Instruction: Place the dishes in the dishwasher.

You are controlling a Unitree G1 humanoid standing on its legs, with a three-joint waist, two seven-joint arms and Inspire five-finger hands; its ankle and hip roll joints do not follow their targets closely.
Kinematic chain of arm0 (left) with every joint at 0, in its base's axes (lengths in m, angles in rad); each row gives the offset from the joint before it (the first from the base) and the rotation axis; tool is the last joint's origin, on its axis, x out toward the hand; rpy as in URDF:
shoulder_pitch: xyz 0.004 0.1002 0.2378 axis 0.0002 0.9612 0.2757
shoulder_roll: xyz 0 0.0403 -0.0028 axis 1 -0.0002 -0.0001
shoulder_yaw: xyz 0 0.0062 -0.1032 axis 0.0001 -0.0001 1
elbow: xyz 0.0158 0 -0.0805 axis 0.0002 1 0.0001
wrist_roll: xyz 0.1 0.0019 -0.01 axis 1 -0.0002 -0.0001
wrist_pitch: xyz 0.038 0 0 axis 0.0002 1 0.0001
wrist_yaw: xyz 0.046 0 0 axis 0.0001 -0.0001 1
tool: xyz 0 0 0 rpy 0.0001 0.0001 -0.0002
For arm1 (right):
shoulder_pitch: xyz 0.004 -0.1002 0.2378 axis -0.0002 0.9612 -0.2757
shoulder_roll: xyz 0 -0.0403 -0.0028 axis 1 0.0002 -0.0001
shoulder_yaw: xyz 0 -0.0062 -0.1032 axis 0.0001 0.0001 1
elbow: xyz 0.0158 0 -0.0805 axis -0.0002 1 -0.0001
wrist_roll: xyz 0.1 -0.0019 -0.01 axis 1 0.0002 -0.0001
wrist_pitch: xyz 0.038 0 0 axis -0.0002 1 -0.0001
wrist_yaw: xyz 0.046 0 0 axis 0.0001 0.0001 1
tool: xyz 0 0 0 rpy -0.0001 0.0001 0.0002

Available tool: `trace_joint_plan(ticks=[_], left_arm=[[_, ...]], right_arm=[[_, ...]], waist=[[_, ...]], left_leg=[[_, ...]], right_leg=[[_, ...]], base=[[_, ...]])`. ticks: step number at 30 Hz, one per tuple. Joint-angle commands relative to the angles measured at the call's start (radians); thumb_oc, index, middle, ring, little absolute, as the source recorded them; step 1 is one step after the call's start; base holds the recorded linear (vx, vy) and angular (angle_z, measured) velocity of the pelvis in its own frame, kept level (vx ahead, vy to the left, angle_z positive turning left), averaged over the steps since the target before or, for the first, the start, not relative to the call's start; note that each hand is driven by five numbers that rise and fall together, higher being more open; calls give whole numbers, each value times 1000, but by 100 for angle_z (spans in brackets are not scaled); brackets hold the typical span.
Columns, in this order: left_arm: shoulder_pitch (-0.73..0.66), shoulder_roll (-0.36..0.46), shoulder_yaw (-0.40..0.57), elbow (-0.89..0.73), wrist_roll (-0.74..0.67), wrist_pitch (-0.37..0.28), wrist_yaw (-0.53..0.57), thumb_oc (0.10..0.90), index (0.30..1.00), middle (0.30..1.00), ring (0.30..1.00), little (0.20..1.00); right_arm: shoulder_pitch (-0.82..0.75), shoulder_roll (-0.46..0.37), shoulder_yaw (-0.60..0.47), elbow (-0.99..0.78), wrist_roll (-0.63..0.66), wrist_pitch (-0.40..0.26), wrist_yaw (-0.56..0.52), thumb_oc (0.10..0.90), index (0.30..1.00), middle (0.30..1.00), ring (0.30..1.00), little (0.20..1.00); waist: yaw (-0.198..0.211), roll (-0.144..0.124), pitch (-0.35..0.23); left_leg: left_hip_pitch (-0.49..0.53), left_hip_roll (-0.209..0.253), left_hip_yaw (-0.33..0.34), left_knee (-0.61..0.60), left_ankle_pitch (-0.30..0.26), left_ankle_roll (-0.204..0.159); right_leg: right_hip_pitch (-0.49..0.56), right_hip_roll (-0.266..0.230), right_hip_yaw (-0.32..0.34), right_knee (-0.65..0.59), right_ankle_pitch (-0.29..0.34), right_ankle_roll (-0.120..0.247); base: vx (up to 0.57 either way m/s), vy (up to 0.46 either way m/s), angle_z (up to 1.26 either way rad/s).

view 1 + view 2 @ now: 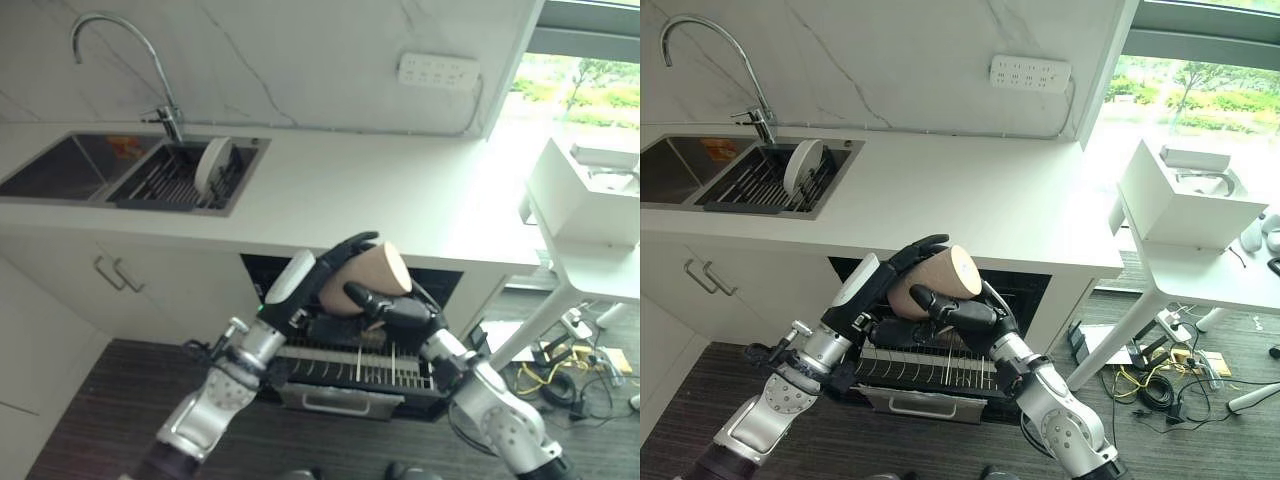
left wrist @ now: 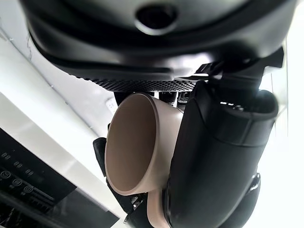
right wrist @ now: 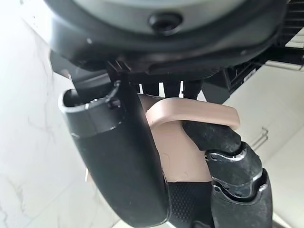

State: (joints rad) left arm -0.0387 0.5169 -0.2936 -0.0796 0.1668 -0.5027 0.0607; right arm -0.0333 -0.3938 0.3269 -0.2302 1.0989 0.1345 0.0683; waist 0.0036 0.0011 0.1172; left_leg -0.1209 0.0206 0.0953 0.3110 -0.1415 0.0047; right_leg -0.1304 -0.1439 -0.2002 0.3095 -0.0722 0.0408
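faucet (image 1: 115,50), wall socket (image 1: 438,70), white table (image 1: 1200,265)

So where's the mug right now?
The mug is held between both hands, left hand and right hand, centre of the eye views, above the dishwasher rack, below the counter edge.

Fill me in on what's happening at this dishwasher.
The robot holds a beige ceramic mug with both hands above the pulled-out dishwasher rack. The left hand wraps its body, and the right hand grips it around the body. The mug lies on its side and is not yet in the rack. A white round plate stands in the dark sink rack on the counter.
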Motion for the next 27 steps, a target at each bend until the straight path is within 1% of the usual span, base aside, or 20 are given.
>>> trace_joint_plan(ticks=[1,3,4,7,8,11,12,15,16,19,20,23,25,27], left_arm=[[19,14,275,44,-229,-72,208,800,900,900,900,900],[37,-7,328,58,-292,-81,234,800,900,900,900,900],[60,-66,414,74,-427,-89,254,800,900,900,900,900],[65,-120,471,88,-562,-88,254,800,900,900,900,900],[66,-139,485,90,-625,-88,246,800,900,900,900,900],[62,-187,503,78,-749,-71,222,800,900,900,900,900],[62,-205,504,68,-816,-63,193,800,900,900,900,900],[64,-218,501,46,-864,-61,169,800,900,900,900,900],[65,-228,505,37,-910,-58,158,800,900,900,900,900],[63,-263,515,36,-1090,-44,96,800,900,900,900,900],[60,-278,517,39,-1170,-37,71,800,900,900,900,900],[62,-311,518,19,-1297,-18,43,800,900,900,900,900],[67,-339,518,-2,-1424,-1,24,800,900,900,900,900],[67,-344,516,-12,-1416,-7,23,800,900,900,900,900]], right_arm=[[-63,50,-380,-42,54,-229,-32,400,300,300,300,300],[-58,60,-415,-35,56,-237,-35,400,300,300,300,300],[-53,83,-460,-34,52,-238,-46,400,300,300,300,300],[-54,101,-482,-37,50,-234,-54,400,300,300,300,300],[-55,104,-488,-39,50,-233,-58,400,300,300,300,300],[-62,110,-496,-42,65,-230,-68,400,300,300,300,300],[-67,110,-494,-45,62,-235,-78,400,300,300,300,300],[-69,112,-497,-51,62,-243,-83,400,300,300,300,300],[-68,114,-503,-52,64,-244,-84,400,300,300,300,300],[-69,123,-512,-45,81,-248,-79,400,300,300,300,300],[-71,127,-512,-42,91,-252,-76,400,300,300,300,300],[-76,135,-511,-51,117,-262,-84,400,300,300,300,300],[-75,147,-513,-48,149,-271,-77,400,300,300,300,300],[-76,144,-511,-52,155,-272,-85,400,300,300,300,300]], waist=[[13,-5,-38],[13,-6,-38],[13,-9,-41],[11,-13,-44],[11,-14,-44],[10,-16,-47],[10,-16,-47],[12,-16,-45],[12,-16,-46],[13,-16,-47],[12,-16,-47],[14,-19,-47],[17,-19,-48],[16,-20,-47]], left_leg=[[43,114,1,-11,-51,-82],[44,114,-1,-11,-51,-82],[45,114,-2,-11,-51,-83],[47,112,-4,-11,-52,-83],[47,112,-5,-11,-52,-83],[48,111,-7,-11,-52,-83],[48,110,-9,-11,-51,-82],[47,110,-9,-11,-50,-82],[47,109,-10,-11,-50,-81],[45,110,-10,-11,-49,-82],[45,110,-12,-11,-49,-82],[45,110,-13,-11,-48,-81],[44,109,-17,-11,-48,-81],[45,109,-18,-11,-48,-80]], right_leg=[[66,-30,16,-9,-90,92],[67,-30,16,-9,-92,89],[70,-29,16,-9,-96,86],[72,-27,19,-9,-98,83],[73,-26,19,-9,-99,82],[75,-24,20,-9,-102,79],[76,-23,20,-9,-103,78],[77,-23,19,-9,-103,78],[77,-23,19,-9,-104,79],[77,-22,18,-9,-104,79],[77,-23,18,-9,-104,79],[78,-23,17,-9,-104,80],[79,-22,16,-9,-104,79],[79,-22,15,-9,-103,79]], base=[[0,0,0],[0,0,0],[-8,-9,4],[0,0,0],[0,0,0],[-1,-4,-4],[0,0,0],[0,0,0],[0,0,0],[0,0,0],[0,0,0],[2,-9,5],[4,-20,7],[7,-12,4]])
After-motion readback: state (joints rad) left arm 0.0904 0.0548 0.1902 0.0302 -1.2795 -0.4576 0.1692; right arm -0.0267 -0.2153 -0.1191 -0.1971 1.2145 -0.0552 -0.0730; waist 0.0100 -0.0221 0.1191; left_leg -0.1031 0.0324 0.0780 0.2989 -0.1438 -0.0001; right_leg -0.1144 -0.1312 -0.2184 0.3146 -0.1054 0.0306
